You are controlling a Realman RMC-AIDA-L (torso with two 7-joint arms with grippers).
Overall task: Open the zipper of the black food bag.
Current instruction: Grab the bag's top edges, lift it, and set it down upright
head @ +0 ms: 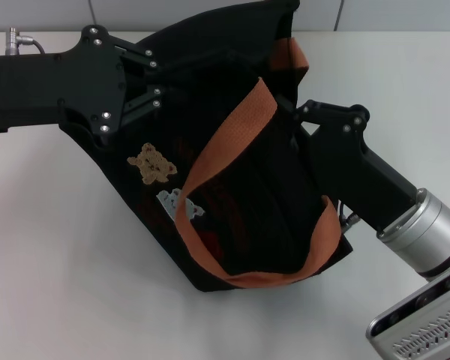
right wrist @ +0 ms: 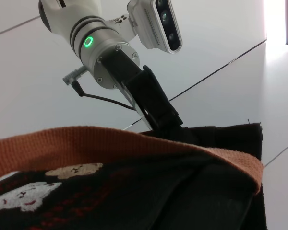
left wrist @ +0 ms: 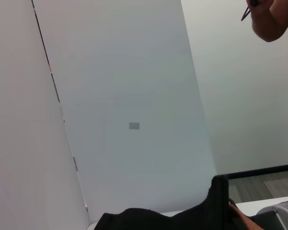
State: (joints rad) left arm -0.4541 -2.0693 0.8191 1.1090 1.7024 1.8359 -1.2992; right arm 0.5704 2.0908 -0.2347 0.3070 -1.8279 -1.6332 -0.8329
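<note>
At table centre, my left gripper and right gripper flank the soft, floppy bag; the left grips it; whether the right does, I cannot tell; zipper unseen.

Left arm: a flat, matte black housing with angular edges, studded with small silver screw heads, and a silver plug with a grey cable at its rear. Right arm: a black wedge-shaped link, also fastened with silver screws, joined to a ribbed silver cylindrical wrist bearing a small green light. Seen from the right wrist, the left arm's silver wrist carries a lit green ring, a silver camera module with dark lenses, and a thin black cable.
</note>
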